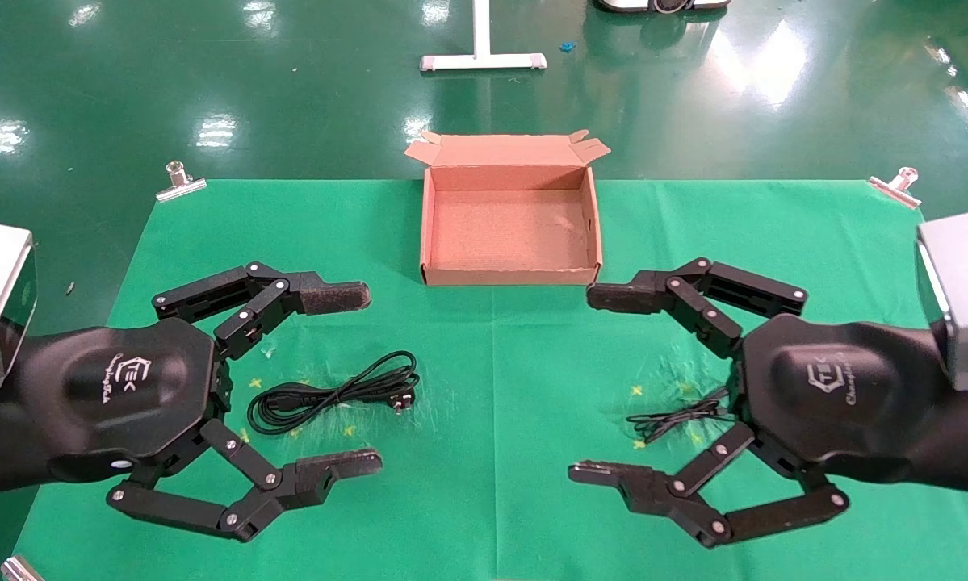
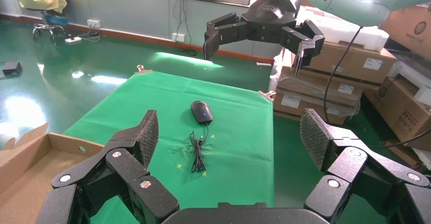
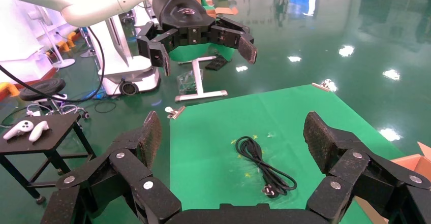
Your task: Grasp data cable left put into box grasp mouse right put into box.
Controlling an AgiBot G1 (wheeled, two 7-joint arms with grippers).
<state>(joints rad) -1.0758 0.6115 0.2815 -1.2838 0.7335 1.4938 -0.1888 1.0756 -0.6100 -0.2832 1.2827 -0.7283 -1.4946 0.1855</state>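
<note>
The data cable (image 1: 334,393), a thick black looped cord with a plug, lies on the green cloth between the fingers of my open left gripper (image 1: 346,379), which hovers above it. It also shows in the right wrist view (image 3: 264,165). The mouse's thin cord (image 1: 677,415) lies under my open right gripper (image 1: 601,385). The hand hides the mouse body in the head view. The left wrist view shows the mouse (image 2: 202,112) lying beside its bundled cord. The brown box (image 1: 509,278) stands open and empty at the far middle, between both grippers.
Metal clips (image 1: 181,181) (image 1: 895,187) hold the cloth's far corners. A white stand (image 1: 482,60) is on the floor behind the box. Stacked cartons (image 2: 330,76) stand beyond the table's right side. A small black table (image 3: 35,130) stands off its left side.
</note>
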